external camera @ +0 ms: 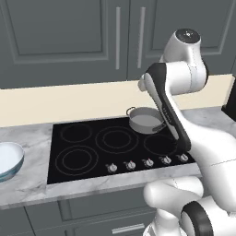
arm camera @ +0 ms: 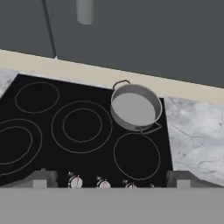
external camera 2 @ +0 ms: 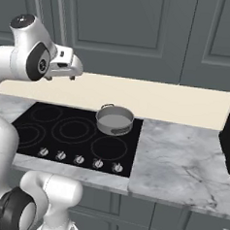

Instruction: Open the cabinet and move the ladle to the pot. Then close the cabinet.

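Observation:
The cabinet [external camera: 60, 37] hangs over the counter with both panelled doors shut. Its long silver handles [external camera: 118, 38] meet at the middle, and the cabinet [external camera 2: 123, 30] fills the wall behind the arm. One handle's lower end [arm camera: 84, 11] shows at the top of the hand view. The ladle is out of view. The silver pot [external camera: 146, 120] stands empty on the cooktop's back right burner; the same pot [external camera 2: 114, 120] [arm camera: 134, 106] shows from the right and from above. My gripper [arm camera: 113, 179] is open and empty, high over the cooktop's front edge; the gripper [external camera 2: 61, 76] hangs in front of the lower part of the cabinet doors.
A black cooktop [external camera: 83, 152] with a row of knobs [external camera: 130, 164] lies in the marble counter [external camera 2: 181, 165]. A pale blue-white bowl [external camera: 8, 159] sits at the far left. A dark appliance [external camera 2: 229, 139] stands at the right end. Grey drawers [external camera: 129, 226] run below.

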Controlling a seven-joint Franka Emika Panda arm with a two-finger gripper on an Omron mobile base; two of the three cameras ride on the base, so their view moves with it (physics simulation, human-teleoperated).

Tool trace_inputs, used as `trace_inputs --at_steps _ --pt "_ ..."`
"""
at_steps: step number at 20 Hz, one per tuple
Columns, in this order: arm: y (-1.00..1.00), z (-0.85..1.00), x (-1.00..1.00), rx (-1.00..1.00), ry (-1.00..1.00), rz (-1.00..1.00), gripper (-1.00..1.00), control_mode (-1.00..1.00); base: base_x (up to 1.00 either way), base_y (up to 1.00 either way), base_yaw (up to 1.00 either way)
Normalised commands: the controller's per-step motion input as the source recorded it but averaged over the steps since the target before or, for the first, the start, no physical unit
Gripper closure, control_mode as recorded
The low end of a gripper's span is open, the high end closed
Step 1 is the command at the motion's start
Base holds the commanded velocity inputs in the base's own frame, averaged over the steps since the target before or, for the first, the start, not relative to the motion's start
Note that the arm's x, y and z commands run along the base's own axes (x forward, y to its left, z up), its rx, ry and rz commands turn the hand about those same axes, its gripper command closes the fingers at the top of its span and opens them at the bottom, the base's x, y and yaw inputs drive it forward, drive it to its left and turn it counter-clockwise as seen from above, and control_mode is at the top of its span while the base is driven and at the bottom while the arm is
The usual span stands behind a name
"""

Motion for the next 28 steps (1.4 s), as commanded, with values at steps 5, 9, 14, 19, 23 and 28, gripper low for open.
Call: trace_inputs --at_steps 5,9,14,19,23,28 --pt "0.08 0.27 -0.02 0.0 -0.21 -0.11 -1.0 -1.0 0.0 0.0 0.0" --pt "0.09 0.1 0.0 0.0 -0.24 -0.15 -1.0 -1.0 0.0 0.0 0.0" --pt "0.13 0.18 0.0 0.0 -0.14 -0.11 -1.0 -1.0 0.0 0.0 0.0" --pt "0.1 0.3 0.0 0.02 -0.03 -0.03 -1.0 -1.0 0.0 0.0 0.0" --pt "0.08 0.3 0.01 0.0 -0.05 -0.01 -1.0 -1.0 0.0 0.0 0.0" --pt "0.04 0.16 0.13 0.0 -0.08 0.0 -1.0 -1.0 0.0 0.0 0.0"
